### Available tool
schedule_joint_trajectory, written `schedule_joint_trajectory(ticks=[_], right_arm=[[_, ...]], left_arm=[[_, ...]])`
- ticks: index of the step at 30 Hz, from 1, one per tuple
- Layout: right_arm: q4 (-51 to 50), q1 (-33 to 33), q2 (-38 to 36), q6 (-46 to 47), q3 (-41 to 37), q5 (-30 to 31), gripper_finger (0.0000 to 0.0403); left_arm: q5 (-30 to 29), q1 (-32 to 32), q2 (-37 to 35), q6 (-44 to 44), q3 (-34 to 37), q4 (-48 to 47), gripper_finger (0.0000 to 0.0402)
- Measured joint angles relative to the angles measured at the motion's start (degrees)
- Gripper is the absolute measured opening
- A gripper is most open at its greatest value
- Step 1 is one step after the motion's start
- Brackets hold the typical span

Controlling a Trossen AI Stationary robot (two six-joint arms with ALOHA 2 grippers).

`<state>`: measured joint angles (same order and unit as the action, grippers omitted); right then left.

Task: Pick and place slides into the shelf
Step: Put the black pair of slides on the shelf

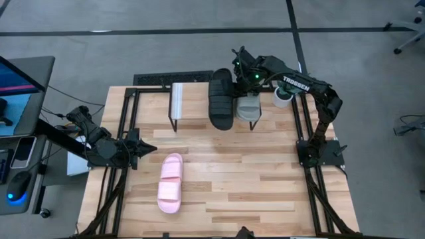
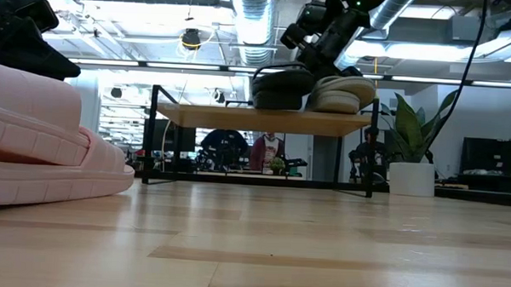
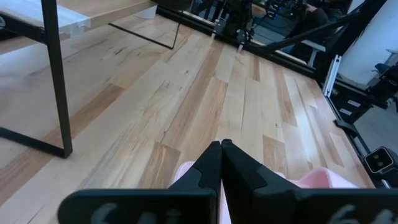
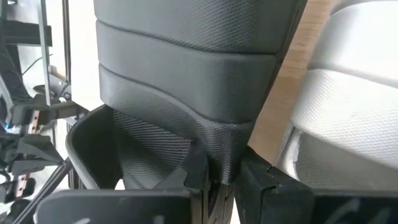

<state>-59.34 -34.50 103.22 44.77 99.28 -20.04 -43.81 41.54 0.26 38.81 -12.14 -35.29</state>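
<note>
Fingers of our right gripper (image 1: 237, 72) pinch the black slide's (image 1: 221, 99) edge on the shelf (image 1: 178, 99), upper centre, beside the grey slide (image 1: 248, 106). Our left gripper (image 1: 147, 148), fingers pressed together, waits mid-left beside the pink slide (image 1: 170, 182) on the bench (image 1: 265, 179).

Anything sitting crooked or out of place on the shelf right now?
The black slide overhangs the shelf edge toward the table's middle, unlike the grey slide beside it. The right gripper is shut on its strap. The pink slide lies on the table.
</note>
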Motion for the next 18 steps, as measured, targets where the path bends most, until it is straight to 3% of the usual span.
schedule_joint_trajectory(ticks=[10, 18], right_arm=[[0.0, 0.0, 0.0, -0.2, 0.0, 2.6, 0.0039], [0.6, -0.1, 0.0, -0.3, -0.1, 3.9, 0.0105]], left_arm=[[0.0, 0.0, 0.0, 0.0, 0.0, 0.0, 0.0000], [0.0, 0.0, 0.0, 0.0, 0.0, -0.1, 0.0000]])
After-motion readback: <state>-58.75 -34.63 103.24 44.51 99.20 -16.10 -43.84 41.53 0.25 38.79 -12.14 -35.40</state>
